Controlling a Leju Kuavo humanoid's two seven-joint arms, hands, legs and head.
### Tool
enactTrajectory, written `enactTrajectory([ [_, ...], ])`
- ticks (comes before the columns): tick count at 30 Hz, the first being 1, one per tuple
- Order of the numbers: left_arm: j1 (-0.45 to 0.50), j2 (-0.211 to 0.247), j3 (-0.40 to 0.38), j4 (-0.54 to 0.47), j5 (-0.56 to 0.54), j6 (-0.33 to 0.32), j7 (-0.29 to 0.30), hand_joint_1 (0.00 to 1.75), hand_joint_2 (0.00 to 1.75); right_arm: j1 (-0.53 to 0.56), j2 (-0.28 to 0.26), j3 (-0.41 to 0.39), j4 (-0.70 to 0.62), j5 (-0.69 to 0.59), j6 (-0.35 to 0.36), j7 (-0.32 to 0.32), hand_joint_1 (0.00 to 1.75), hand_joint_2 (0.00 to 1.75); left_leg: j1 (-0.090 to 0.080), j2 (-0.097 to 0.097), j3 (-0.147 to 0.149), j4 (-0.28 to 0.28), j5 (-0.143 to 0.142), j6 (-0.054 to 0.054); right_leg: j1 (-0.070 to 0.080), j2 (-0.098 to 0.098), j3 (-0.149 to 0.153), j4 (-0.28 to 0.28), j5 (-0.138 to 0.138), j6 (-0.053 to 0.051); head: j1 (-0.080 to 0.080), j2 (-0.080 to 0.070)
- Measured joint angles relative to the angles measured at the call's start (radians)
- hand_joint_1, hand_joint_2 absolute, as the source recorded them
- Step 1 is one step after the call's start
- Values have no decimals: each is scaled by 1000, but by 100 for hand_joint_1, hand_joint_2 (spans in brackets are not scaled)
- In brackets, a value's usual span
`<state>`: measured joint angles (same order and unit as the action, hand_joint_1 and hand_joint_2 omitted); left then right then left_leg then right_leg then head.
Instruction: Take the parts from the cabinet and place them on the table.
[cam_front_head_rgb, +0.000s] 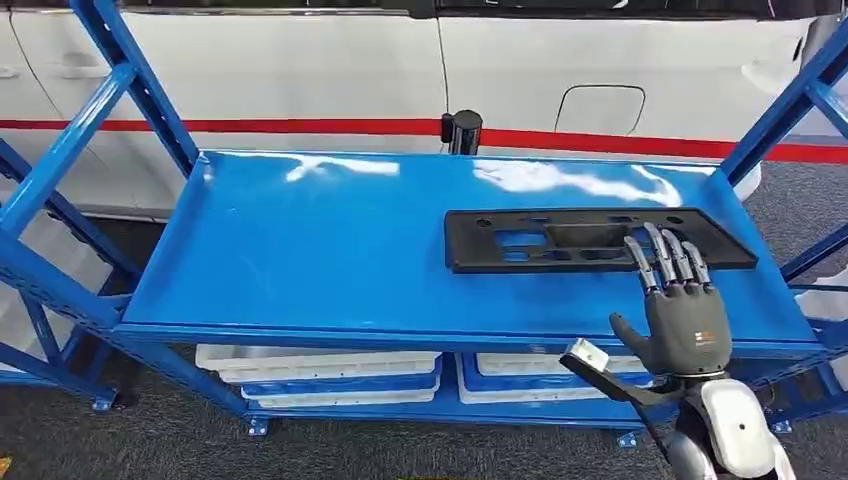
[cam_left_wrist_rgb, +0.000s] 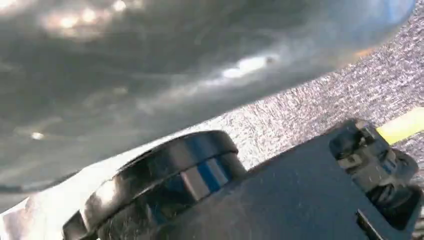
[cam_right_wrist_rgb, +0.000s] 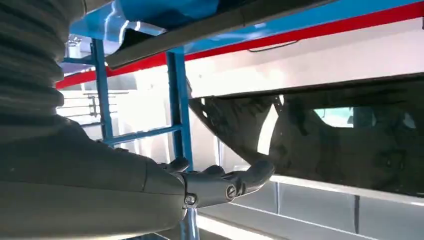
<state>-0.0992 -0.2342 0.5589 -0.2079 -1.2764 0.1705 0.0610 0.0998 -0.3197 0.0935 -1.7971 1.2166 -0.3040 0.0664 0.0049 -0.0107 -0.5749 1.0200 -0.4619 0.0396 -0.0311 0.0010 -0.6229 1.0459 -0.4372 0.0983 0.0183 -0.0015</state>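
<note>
Black flat plastic panel part (cam_front_head_rgb: 590, 238) lies on the blue metal shelf (cam_front_head_rgb: 330, 250); the right hand (cam_front_head_rgb: 680, 315), spread and empty, reaches toward its near edge. Grasping seemingly comes next; the left hand's state cannot be told.

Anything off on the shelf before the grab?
Nothing stands out. The flat black plastic panel with cut-outs lies flat on the glossy blue metal shelf, roughly square to its edges, no visible damage. The right hand is at its near edge, fingers extended over it; contact is unclear.
</note>
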Motion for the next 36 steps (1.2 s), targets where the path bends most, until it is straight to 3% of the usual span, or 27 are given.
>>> enactTrajectory([
  [1, 0, 0, 0, 0, 0, 0, 2, 0, 0, -8, 4, 11, 7, 17, 8, 0, 0, 175, -4, 0, 4, 0, -4, -7, 0, -6, 11, -26, 5, -12, 0, 0],
  [2, -2, 0, 0, 0, 0, 0, 3, 0, 0, -13, 7, 23, 12, 31, 9, 2, 0, 175, -10, 1, 2, 3, -10, -14, 6, 0, 22, -39, 9, -27, 0, 0],
  [5, -4, 0, 0, 0, 0, 0, 3, 0, 0, -29, 23, 60, 40, 56, 10, 16, 0, 175, -7, 2, 10, -4, -12, -27, 9, 3, 25, -38, 6, -52, -2, 0],
  [8, -5, 0, 0, -1, 0, 0, 4, 0, 0, -31, 27, 68, 43, 60, 9, 18, 0, 175, -3, 1, 12, 1, -19, -33, -3, 3, 32, -41, 6, -59, -2, 0],
  [9, -6, -2, 0, 0, -3, 0, 5, 0, 0, -50, 38, 85, 62, 64, 9, 19, 0, 175, -1, 6, -39, 119, -77, -41, 0, 2, 44, -41, -2, -76, -11, 0],
  [11, -5, -2, 0, 0, -10, 0, 8, 0, 0, -65, 50, 105, 86, 66, 10, 21, 0, 175, -1, 6, -128, 279, -137, -46, 4, 1, 49, -41, -7, -83, -11, 0],
  [12, -4, -2, 0, 0, -11, 0, 10, 0, 0, -69, 54, 113, 96, 68, 10, 21, 0, 175, -1, 6, -152, 313, -141, -46, 5, 1, 50, -41, -8, -84, -11, 0],
  [13, -4, -2, -1, 0, -13, 0, 13, 0, 0, -76, 60, 124, 109, 70, 12, 21, 0, 175, -1, 6, -164, 310, -119, -45, 6, 2, 53, -40, -10, -86, -11, 0],
  [14, -4, -2, -1, 0, -15, -1, 14, 0, 0, -83, 66, 132, 119, 72, 17, 21, 0, 175, 0, 6, -148, 261, -80, -42, 6, 4, 56, -40, -11, -88, -11, 0],
  [16, -5, -2, -2, 0, -18, -2, 15, 0, 0, -98, 75, 153, 140, 82, 21, 23, 0, 175, 0, 6, -72, 94, 14, -36, 5, 8, 67, -40, -18, -83, -12, 0],
  [17, -6, -2, -3, 0, -20, -2, 16, 0, 0, -105, 79, 159, 147, 82, 21, 25, 0, 175, 0, 6, -39, 22, 36, -31, 6, 9, 71, -40, -22, -78, -11, 0],
  [18, -7, -2, -3, 0, -20, -2, 16, 0, 0, -111, 82, 166, 153, 85, 23, 27, 0, 175, -4, 6, -32, 10, 24, -31, 19, 9, 67, -37, -27, -71, -11, 0],
  [21, -8, -3, -6, 0, -27, -3, 18, 0, 0, -128, 87, 179, 171, 89, 29, 31, 0, 175, -13, 2, -38, 10, 23, -17, 10, 9, 69, -47, -27, -57, -12, 0],
  [22, -9, -3, -8, 0, -31, -3, 18, 0, 0, -138, 88, 187, 178, 93, 34, 35, 0, 175, -7, 2, -30, 0, 28, -10, 18, 8, 68, -44, -31, -50, -12, 0],
  [23, -9, -4, -10, 0, -32, -3, 18, 0, 0, -147, 90, 193, 188, 99, 38, 42, 0, 175, -4, 3, -27, -3, 29, -6, 12, 6, 59, -25, -37, -49, -11, 0],
  [24, -11, -5, -12, 0, -34, -4, 19, 0, 0, -163, 92, 201, 203, 101, 43, 50, 0, 175, -3, 4, -25, -3, 27, 4, 14, 5, 30, 30, -63, -53, -9, 0],
  [26, -13, -9, -19, 0, -40, -9, 23, 0, 0, -189, 96, 216, 242, 102, 50, 68, 0, 175, -3, 5, -25, -3, 26, 8, 13, 5, -56, 185, -114, -58, -8, 0],
  [27, -13, -9, -21, 0, -43, -11, 23, 0, 0, -199, 98, 222, 264, 101, 51, 74, 0, 175, -3, 5, -25, -3, 24, 10, 13, 5, -100, 256, -132, -55, -7, 0],
  [28, -12, -9, -21, 0, -44, -11, 24, 0, 0, -203, 100, 225, 275, 100, 52, 76, 0, 175, -3, 4, -24, -3, 23, 10, 12, 5, -118, 276, -129, -50, -7, 0],
  [29, -12, -9, -22, 0, -44, -12, 25, 0, 0, -212, 102, 229, 285, 100, 52, 76, 0, 175, -3, 2, -21, -3, 21, 9, 11, 5, -113, 245, -105, -38, -7, 0],
  [30, -12, -10, -23, 0, -45, -13, 26, 0, 0, -221, 103, 233, 293, 99, 52, 77, 0, 175, -2, 1, -17, -2, 18, 8, 9, 5, -83, 173, -67, -26, -6, 0],
  [32, -13, -11, -25, 0, -45, -13, 26, 0, 0, -235, 106, 238, 305, 100, 52, 79, 0, 175, -1, -2, -7, -2, 11, -1, 5, -3, 8, -22, 10, -11, -6, 0],
  [34, -13, -11, -26, 0, -45, -13, 26, 0, 0, -245, 109, 243, 314, 99, 52, 79, 0, 175, -10, -4, -6, 1, 2, -14, 12, 0, 22, -44, 13, -37, -6, 0],
  [36, -13, -11, -26, 0, -45, -13, 26, 0, 0, -252, 111, 246, 322, 99, 52, 83, 0, 175, -7, -3, -2, -6, 1, -23, 19, 1, 22, -42, 10, -54, -7, 0],
])
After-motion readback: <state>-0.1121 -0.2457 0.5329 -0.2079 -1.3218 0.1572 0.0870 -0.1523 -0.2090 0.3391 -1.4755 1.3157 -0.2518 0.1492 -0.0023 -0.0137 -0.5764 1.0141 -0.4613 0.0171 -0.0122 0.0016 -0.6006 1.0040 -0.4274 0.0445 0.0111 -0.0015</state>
